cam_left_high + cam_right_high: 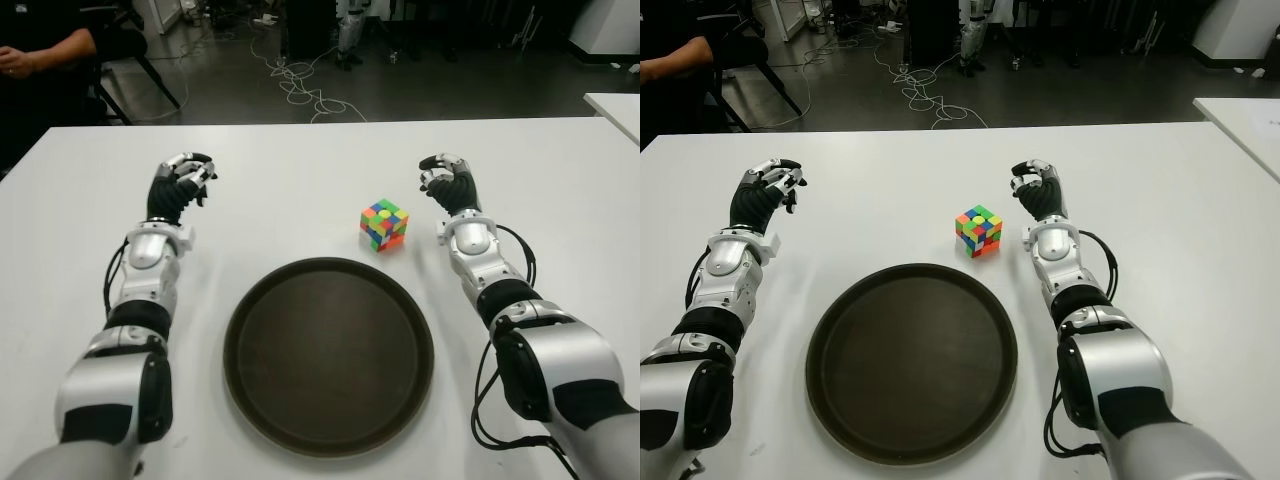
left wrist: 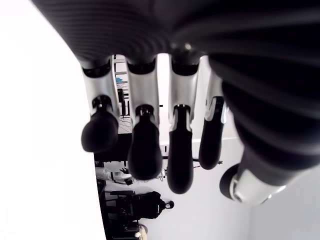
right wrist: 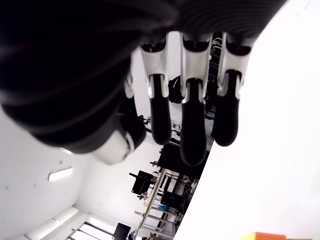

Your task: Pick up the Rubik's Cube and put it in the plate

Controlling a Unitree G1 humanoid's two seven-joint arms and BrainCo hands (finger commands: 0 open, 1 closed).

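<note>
Rubik's Cube sits on the table, just left of the empty, loosely curled right hand.

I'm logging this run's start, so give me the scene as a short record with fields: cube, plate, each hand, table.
cube: Rubik's Cube on the table, just beyond the plate's far right rim, untouched
plate: dark round plate, nothing in it
right hand: right hand right of the cube, fingers relaxed, holding nothing
left hand: left hand far left of the cube, holding nothing
table: white table

Silver-and-black arms, black-fingered hands, looping black cables.
</note>
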